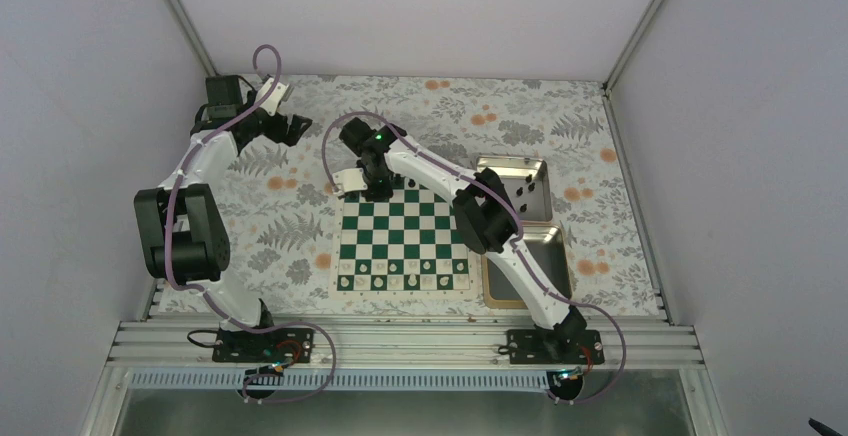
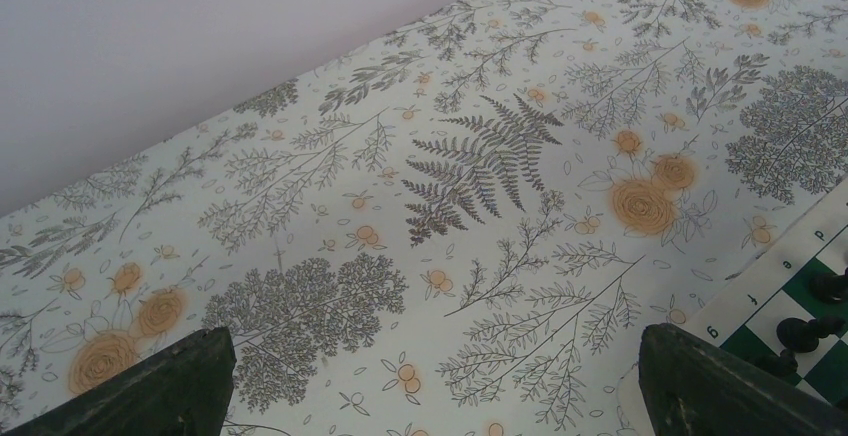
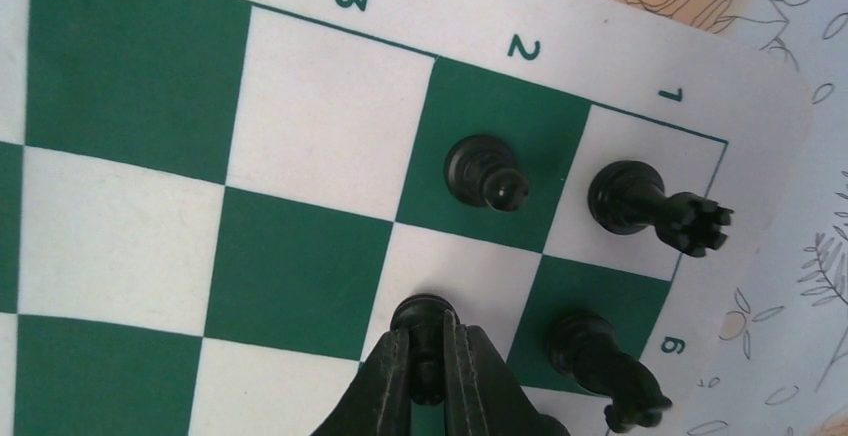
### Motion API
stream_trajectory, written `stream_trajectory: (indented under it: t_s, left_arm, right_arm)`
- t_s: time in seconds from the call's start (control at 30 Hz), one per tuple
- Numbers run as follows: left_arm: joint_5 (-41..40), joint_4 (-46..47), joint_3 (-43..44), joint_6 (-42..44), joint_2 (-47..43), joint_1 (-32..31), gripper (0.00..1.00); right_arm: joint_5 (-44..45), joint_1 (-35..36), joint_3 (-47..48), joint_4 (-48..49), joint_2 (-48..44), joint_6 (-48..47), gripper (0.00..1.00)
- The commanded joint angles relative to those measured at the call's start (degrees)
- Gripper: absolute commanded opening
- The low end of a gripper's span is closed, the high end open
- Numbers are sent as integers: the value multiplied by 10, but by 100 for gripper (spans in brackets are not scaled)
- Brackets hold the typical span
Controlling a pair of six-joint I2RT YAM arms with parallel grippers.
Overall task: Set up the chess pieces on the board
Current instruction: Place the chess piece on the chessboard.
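My right gripper (image 3: 428, 361) is shut on a small black pawn (image 3: 424, 313), whose base sits over a white square near the board's (image 3: 130, 86) far-left corner; contact with the square is unclear. Beside it stand another black pawn (image 3: 484, 171), a black rook (image 3: 655, 206) and a black knight (image 3: 600, 366). From above, the right gripper (image 1: 378, 192) reaches over the far-left corner of the board (image 1: 340, 256). My left gripper (image 2: 435, 396) is open over the floral cloth with nothing between its fingers, left of the board's corner (image 2: 775, 281).
Two silver tins stand right of the board, a far one (image 1: 520, 184) holding small dark pieces and a near one (image 1: 530, 261). White pieces (image 1: 400, 278) fill the board's near rows. The left arm (image 1: 215, 171) stands at the far left over the floral cloth.
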Motion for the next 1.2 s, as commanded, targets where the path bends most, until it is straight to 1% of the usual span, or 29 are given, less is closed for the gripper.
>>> stream_trajectory:
  t_s: [0.0,0.43,0.83,1.0,1.17]
  left_arm:
    - [16,14,3,-6,-17,4,100]
    - [17,15,0,-4,-17,4,100]
    - [18,15,-1,-4,-17,4,100]
    - [18,15,-1,-3,-19,4,100]
    - [18,12,3,-4,-21,4,100]
  right_arm:
    - [7,-6,-2,3,-38,3,6]
    - [9,-7,-1,14,-24,1,7]
    - [-1,-7,-3,17,-29,6,22]
    - [-2,-7,-3,13,-40,7,23]
    - [-16,-8,-4,-16,-100,16,24]
